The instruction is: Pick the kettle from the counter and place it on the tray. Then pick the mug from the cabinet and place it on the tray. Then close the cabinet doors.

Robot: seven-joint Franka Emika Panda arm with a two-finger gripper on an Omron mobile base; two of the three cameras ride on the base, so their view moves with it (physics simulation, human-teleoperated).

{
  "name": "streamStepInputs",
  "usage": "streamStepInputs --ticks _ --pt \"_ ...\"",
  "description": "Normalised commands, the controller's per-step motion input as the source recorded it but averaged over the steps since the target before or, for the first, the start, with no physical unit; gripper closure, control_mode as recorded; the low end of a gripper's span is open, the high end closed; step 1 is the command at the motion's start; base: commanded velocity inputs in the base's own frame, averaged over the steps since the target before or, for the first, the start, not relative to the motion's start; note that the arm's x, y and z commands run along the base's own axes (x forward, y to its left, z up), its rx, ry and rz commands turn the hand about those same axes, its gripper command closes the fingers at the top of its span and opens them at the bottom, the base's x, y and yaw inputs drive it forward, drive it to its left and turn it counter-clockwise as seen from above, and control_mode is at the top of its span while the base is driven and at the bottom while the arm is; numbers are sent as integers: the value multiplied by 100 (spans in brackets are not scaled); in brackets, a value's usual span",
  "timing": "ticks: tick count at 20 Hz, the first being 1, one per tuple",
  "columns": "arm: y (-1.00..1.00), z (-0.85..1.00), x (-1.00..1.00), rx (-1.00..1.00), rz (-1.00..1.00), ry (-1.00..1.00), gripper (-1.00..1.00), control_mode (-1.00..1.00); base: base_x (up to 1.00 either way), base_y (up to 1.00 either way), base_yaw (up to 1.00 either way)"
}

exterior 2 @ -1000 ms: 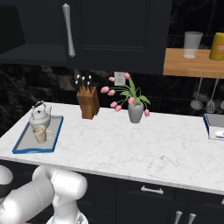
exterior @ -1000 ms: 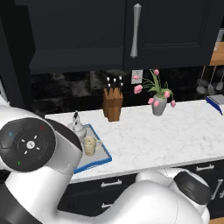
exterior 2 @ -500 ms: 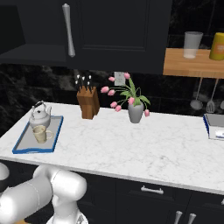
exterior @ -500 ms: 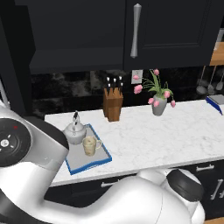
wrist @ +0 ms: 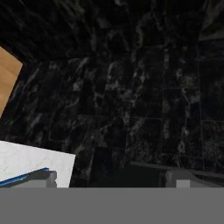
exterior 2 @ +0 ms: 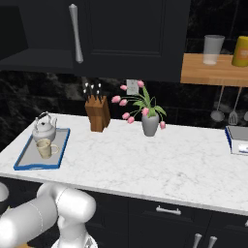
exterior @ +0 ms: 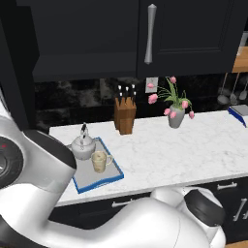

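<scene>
The silver-grey kettle (exterior: pixel 83 146) (exterior 2: pixel 44 128) stands at the back of the blue-rimmed tray (exterior: pixel 92 178) (exterior 2: pixel 28 158) on the left end of the white counter (exterior: pixel 193 150) (exterior 2: pixel 160 160). In front of the kettle, the cream mug (exterior: pixel 100 161) (exterior 2: pixel 44 148) stands on the same tray. Above, one dark cabinet door (exterior: pixel 193 34) (exterior 2: pixel 131 34) with its silver bar handle (exterior: pixel 150 34) (exterior 2: pixel 74 33) is shut flat; the left side of the cabinet is too dark to read. In the hand view my gripper (wrist: pixel 117 178) faces dark marbled wall, fingertips (wrist: pixel 48 177) far apart with nothing between them.
A wooden knife block (exterior: pixel 125 115) (exterior 2: pixel 98 112) and a grey vase of pink tulips (exterior: pixel 176 116) (exterior 2: pixel 149 124) stand at the back of the counter. A blue-edged object (exterior 2: pixel 237 140) lies at the far right. A wooden shelf (exterior 2: pixel 213 70) carries a glass and a yellow container.
The arm's white body has swung across the left base view, its dark joint sliding off to the left. Kettle, mug and tray have not moved.
</scene>
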Motion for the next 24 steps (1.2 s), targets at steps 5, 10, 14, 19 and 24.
streamStepInputs --ticks 5,10,14,19,24 --pt "-18 0 22 0 -10 0 -100 -100 0 0 0" --pt "-12 0 23 0 -4 0 -100 -100 0 0 0" --pt "-23 0 13 0 -1 0 -100 -100 0 0 0" --pt "-61 0 19 -1 -6 0 -100 -100 0 0 0" --pt "-76 0 18 0 -10 0 -100 -100 0 0 0"
